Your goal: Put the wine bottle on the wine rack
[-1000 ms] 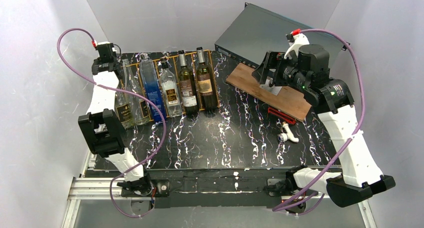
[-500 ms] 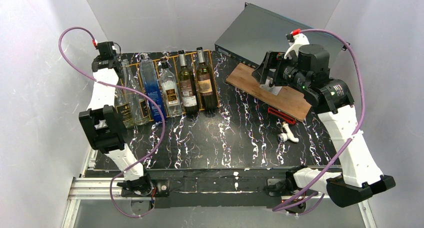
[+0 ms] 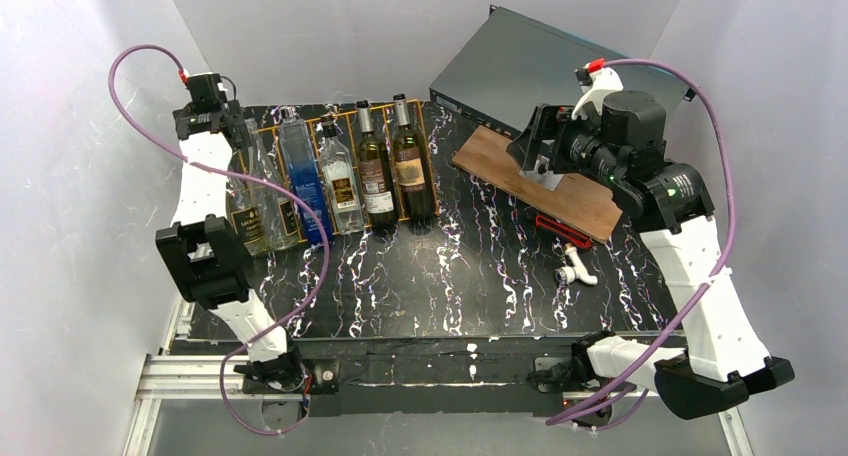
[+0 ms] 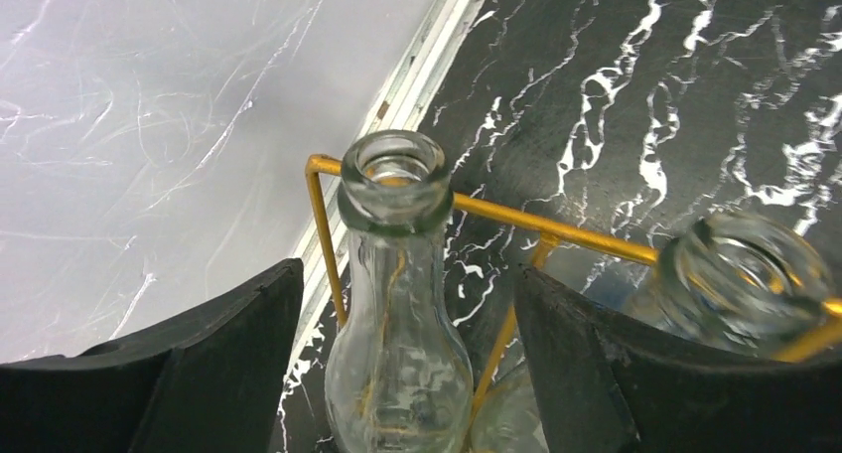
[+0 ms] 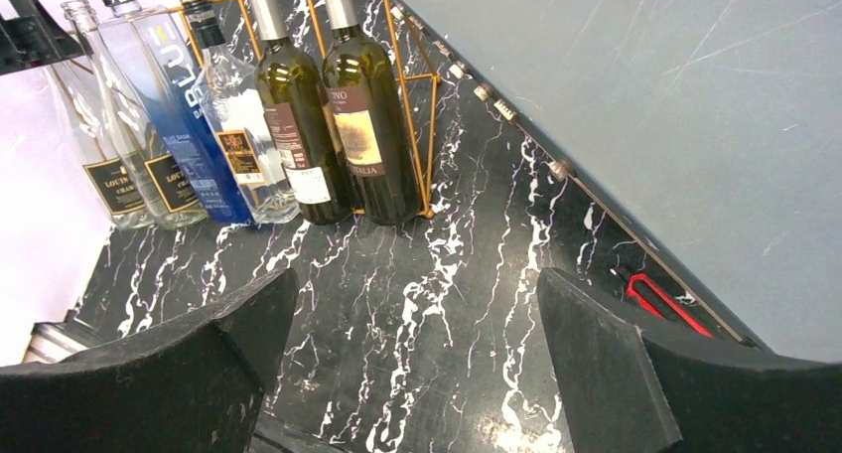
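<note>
**Clear wine bottle [image 4: 397, 364] let go in the end bay of the wine rack [image 4: 516, 219]**

The left gripper [image 4: 409, 274], closed a second ago, is now seen spread, with a gap on either side of the bottle's neck. The bottle is left in the rack's leftmost bay, beside a second clear bottle [image 4: 745, 269]. The right gripper [image 5: 415, 279] is held spread and empty, well to the right of the rack. The placing is judged done, and only a clean withdrawal is thought to be left.

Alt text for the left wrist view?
Uncapped clear glass bottle, its neck between the left arm's two open black fingers, neither touching it. It rests on an orange-gold wire rack on a black white-veined tabletop; a second clear bottle shows at right.
</note>
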